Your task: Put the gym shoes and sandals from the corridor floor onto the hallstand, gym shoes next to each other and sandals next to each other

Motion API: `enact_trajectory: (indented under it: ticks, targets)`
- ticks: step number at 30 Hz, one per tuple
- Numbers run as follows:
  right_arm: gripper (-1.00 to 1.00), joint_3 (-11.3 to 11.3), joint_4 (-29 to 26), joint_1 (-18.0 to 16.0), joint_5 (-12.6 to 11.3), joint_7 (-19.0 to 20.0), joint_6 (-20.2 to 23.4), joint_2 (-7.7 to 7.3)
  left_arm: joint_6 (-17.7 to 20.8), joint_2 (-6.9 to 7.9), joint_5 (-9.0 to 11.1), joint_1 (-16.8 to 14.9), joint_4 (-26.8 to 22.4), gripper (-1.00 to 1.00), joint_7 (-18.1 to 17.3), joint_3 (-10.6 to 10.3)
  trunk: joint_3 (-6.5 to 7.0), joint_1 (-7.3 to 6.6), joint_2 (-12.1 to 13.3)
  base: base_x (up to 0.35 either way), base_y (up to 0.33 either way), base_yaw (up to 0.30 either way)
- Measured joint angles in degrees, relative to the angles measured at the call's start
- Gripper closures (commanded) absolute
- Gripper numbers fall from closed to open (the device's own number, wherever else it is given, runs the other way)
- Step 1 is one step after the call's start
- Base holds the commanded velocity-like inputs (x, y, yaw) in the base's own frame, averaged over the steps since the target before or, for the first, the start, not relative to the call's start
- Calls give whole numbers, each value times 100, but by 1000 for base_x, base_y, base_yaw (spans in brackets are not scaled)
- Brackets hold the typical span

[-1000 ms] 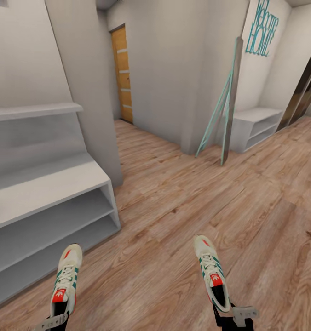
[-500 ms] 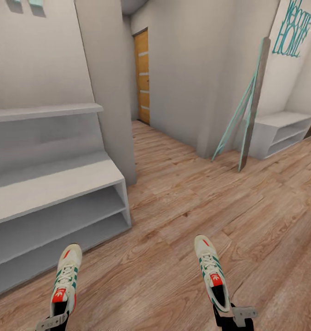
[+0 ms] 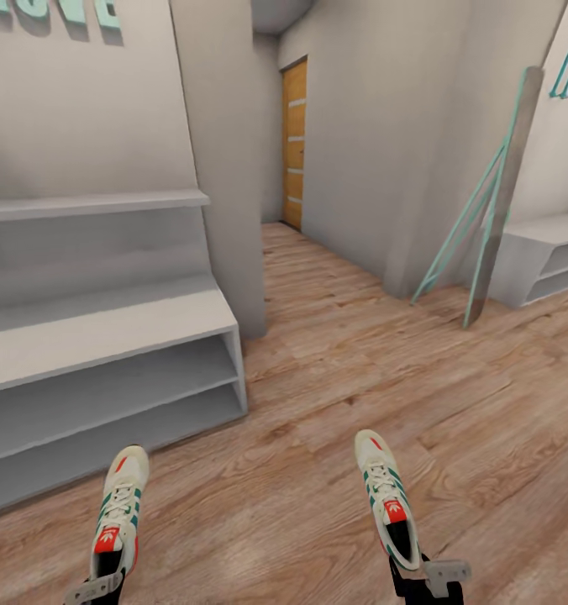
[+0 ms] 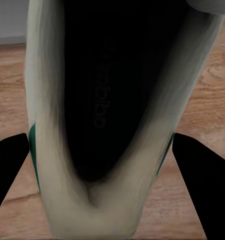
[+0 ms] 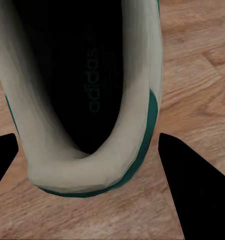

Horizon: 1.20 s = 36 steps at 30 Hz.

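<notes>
I hold two gym shoes above the corridor floor [image 3: 334, 395], toes pointing away from me. My left gripper [image 3: 99, 588] is shut on the heel of the left gym shoe [image 3: 120, 512]. My right gripper [image 3: 423, 580] is shut on the heel of the right gym shoe [image 3: 387, 500]. In the left wrist view the shoe's dark opening [image 4: 112, 100] sits between the black fingers [image 4: 7, 165]. The right wrist view has the other shoe [image 5: 87, 75] between its fingers [image 5: 192, 175]. The hallstand [image 3: 107, 323] stands ahead on the left, its bench top and lower shelves bare. The sandals are out of view.
A smaller white bench unit [image 3: 544, 260] stands at the far right. A teal-framed panel [image 3: 486, 210] leans on the wall corner beside it. An orange door [image 3: 294, 143] closes the corridor's far end. A wall pillar [image 3: 225, 168] rises just behind the hallstand's right end.
The whole view has shifted: the hallstand, door and leaning panel have slid right in the picture, so the camera has turned. Both shoes and grippers keep their places in it.
</notes>
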Motion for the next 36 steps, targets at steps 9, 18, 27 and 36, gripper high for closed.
enact_trajectory:
  ticks: [9,18,27,36]
  targets:
    - [100,0,0,0,0,0,3,0,7,0,1,0,0,100,3,1,34,0,0,0,-272,249]
    - [100,2,3,-1,-3,-1,1,-1,8,0,0,1,6,100,3,0,69,0,0,0,-138,249]
    - [100,3,4,0,2,-2,4,-9,8,0,-1,1,7,100,3,0,102,0,0,0,-5,245]
    - [100,4,3,1,5,3,5,-13,8,0,0,-1,8,100,4,1,112,0,0,0,0,55]
